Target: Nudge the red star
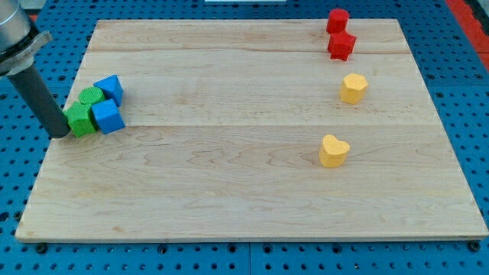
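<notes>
The red star (341,45) lies near the view's top right of the wooden board (244,191), just below a red block (337,20) that it nearly touches. My tip (59,134) is at the view's far left edge of the board, touching the left side of a green star-like block (79,121). The tip is far from the red star, across the whole board.
A green round block (92,96) and two blue blocks (110,88) (108,117) cluster by the tip. A yellow block (353,88) sits below the red star. A yellow heart (334,150) lies lower at the right.
</notes>
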### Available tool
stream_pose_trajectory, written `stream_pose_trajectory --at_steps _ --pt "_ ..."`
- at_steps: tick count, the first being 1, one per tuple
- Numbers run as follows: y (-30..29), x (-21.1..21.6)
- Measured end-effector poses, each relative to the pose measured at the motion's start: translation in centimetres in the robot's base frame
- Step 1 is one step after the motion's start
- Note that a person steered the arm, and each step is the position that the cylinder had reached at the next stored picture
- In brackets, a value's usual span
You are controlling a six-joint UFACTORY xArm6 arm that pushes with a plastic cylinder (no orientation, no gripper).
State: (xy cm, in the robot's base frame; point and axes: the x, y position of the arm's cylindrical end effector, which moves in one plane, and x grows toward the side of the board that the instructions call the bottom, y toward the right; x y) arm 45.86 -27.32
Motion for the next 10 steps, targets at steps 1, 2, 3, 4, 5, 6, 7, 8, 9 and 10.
stream_pose_trajectory --at_steps 1,2,3,4,5,6,7,8,9,10 --pt "0.2 0.0" --pt "0.3 0.0" --pt "0.5 0.0" --pt "0.7 4.2" --pt "5.1 7.4" --pt "13.5 7.6" --pt "18.5 12.6" --pt "25.6 11.0" --pt "34.6 8.0" --pt "40.4 5.1"
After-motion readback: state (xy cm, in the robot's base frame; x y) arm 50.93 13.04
